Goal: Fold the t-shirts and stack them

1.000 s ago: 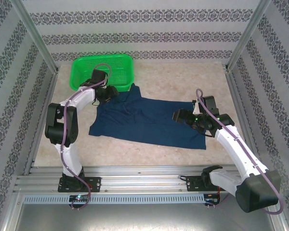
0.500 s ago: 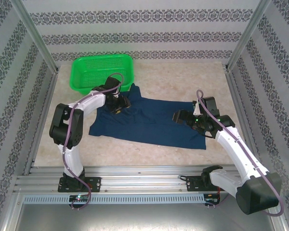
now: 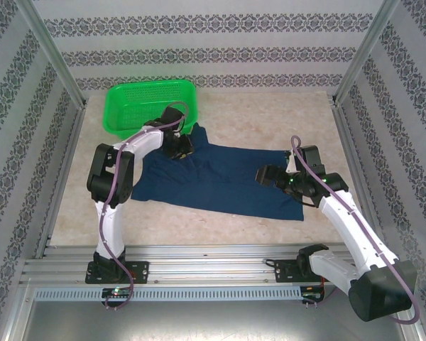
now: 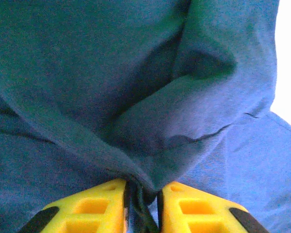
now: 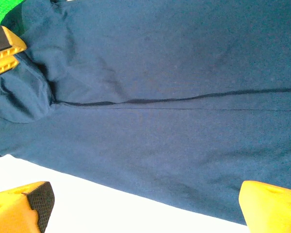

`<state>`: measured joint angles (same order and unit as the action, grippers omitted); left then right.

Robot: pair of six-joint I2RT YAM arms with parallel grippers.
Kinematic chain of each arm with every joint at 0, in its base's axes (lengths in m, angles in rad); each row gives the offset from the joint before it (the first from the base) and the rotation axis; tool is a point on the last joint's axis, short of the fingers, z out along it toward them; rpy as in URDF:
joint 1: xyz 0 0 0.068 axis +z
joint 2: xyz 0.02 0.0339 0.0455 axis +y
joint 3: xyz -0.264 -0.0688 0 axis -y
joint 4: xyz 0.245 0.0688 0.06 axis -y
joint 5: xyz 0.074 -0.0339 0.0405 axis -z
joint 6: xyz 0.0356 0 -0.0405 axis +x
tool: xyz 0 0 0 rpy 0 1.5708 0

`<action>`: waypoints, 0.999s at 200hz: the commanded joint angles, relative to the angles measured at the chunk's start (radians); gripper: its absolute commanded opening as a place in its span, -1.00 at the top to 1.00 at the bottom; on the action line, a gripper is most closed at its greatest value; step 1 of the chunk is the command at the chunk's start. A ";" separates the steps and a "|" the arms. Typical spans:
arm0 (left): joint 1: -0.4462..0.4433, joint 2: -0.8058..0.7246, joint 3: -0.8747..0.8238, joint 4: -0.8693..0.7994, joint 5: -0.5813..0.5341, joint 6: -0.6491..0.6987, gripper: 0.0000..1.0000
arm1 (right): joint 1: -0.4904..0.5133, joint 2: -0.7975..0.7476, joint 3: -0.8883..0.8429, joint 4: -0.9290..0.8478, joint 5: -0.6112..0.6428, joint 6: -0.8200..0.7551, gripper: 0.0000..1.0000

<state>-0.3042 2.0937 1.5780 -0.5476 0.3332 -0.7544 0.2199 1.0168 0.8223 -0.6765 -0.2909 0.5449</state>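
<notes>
The dark navy t-shirt lies spread on the table, its plain side up, with a long crease running across it. My left gripper sits at the shirt's far left corner, next to the basket. Its yellow fingers are shut on a raised fold of the cloth. My right gripper hovers over the right part of the shirt. Its yellow fingers stand wide open with the flat cloth and the shirt's edge beneath them. The left gripper's yellow finger shows at the upper left of the right wrist view.
A green mesh basket stands at the back left, just behind the left gripper. Patterned walls and aluminium posts close in the table on three sides. Bare tabletop lies behind and in front of the shirt.
My left gripper has moved right from the basket's edge onto the shirt's far left corner and gathered a fold of cloth. The right arm has barely shifted.
</notes>
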 commanded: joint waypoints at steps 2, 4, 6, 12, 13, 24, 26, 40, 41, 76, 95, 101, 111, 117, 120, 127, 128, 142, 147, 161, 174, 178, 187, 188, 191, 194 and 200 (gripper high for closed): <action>-0.015 0.004 0.029 -0.017 0.043 -0.003 0.68 | -0.006 -0.010 -0.014 -0.016 -0.011 -0.022 -0.96; -0.014 0.003 0.031 -0.017 0.044 -0.003 0.69 | -0.006 -0.010 -0.014 -0.017 -0.011 -0.023 -0.96; -0.015 0.003 0.031 -0.017 0.045 -0.003 0.70 | -0.007 -0.012 -0.015 -0.017 -0.011 -0.023 -0.96; -0.016 0.004 0.037 -0.016 0.048 -0.002 0.72 | -0.008 -0.011 -0.015 -0.015 -0.011 -0.023 -0.96; -0.016 0.005 0.038 -0.015 0.049 -0.001 0.72 | -0.009 -0.011 -0.015 -0.015 -0.011 -0.024 -0.96; -0.016 0.013 0.056 -0.018 0.059 0.003 0.77 | -0.010 -0.009 -0.018 -0.014 -0.011 -0.025 -0.96; -0.015 0.017 0.060 -0.018 0.063 0.003 0.78 | -0.012 -0.010 -0.018 -0.013 -0.011 -0.025 -0.96; -0.022 0.037 0.082 -0.015 0.075 0.007 0.82 | -0.015 -0.009 -0.024 -0.010 -0.017 -0.026 -0.96; -0.022 0.039 0.084 -0.015 0.076 0.009 0.82 | -0.016 -0.009 -0.024 -0.009 -0.017 -0.025 -0.96; -0.031 0.095 0.138 -0.049 0.067 0.023 0.60 | -0.021 -0.007 -0.029 -0.005 -0.022 -0.025 -0.96; -0.029 0.080 0.142 -0.072 0.018 0.030 -0.01 | -0.023 -0.009 -0.029 -0.010 -0.018 -0.025 -0.96; -0.026 0.058 0.136 -0.073 0.000 0.031 -0.10 | -0.024 -0.009 -0.028 -0.017 -0.009 -0.025 -0.96; -0.020 0.012 0.124 -0.076 -0.030 0.027 -0.21 | -0.026 -0.006 -0.026 -0.035 0.012 -0.022 -0.96; -0.016 -0.028 0.118 -0.084 -0.044 0.026 -0.27 | -0.031 0.000 -0.025 -0.047 0.024 -0.019 -0.96; -0.013 -0.048 0.115 -0.090 -0.051 0.028 -0.30 | -0.032 0.003 -0.025 -0.053 0.029 -0.017 -0.96; -0.007 -0.100 0.102 -0.107 -0.074 0.032 -0.37 | -0.036 0.014 -0.023 -0.066 0.035 -0.014 -0.96; -0.006 -0.106 0.099 -0.109 -0.075 0.032 -0.38 | -0.036 0.016 -0.023 -0.067 0.037 -0.013 -0.96; 0.010 -0.226 0.015 -0.118 -0.116 0.036 -0.49 | -0.036 0.044 -0.024 -0.077 0.045 -0.006 -0.96; 0.021 -0.266 -0.029 -0.115 -0.120 0.034 -0.50 | -0.036 0.056 -0.029 -0.072 0.045 0.001 -0.96; 0.059 -0.368 -0.166 -0.107 -0.140 0.035 -0.51 | -0.035 0.092 -0.041 -0.036 0.038 0.020 -0.96; 0.096 -0.429 -0.290 -0.069 -0.137 0.030 -0.47 | -0.031 0.144 -0.040 0.003 0.036 0.040 -0.96; 0.107 -0.439 -0.322 -0.047 -0.121 0.025 -0.45 | -0.029 0.162 -0.037 0.017 0.036 0.046 -0.96; 0.120 -0.447 -0.386 0.017 -0.094 0.020 -0.38 | -0.023 0.202 -0.029 0.053 0.036 0.060 -0.96; 0.120 -0.448 -0.393 0.025 -0.092 0.020 -0.38 | -0.022 0.208 -0.028 0.055 0.036 0.060 -0.96; 0.120 -0.446 -0.409 0.042 -0.092 0.018 -0.35 | -0.019 0.224 -0.025 0.067 0.036 0.063 -0.96; 0.120 -0.444 -0.422 0.059 -0.092 0.017 -0.32 | -0.017 0.239 -0.021 0.078 0.037 0.069 -0.96; 0.120 -0.433 -0.446 0.088 -0.092 0.013 -0.26 | -0.011 0.260 -0.014 0.095 0.040 0.073 -0.96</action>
<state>-0.1947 1.5925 1.2655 -0.5613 0.2478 -0.7357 0.1925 1.1980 0.7952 -0.6735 -0.2741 0.5735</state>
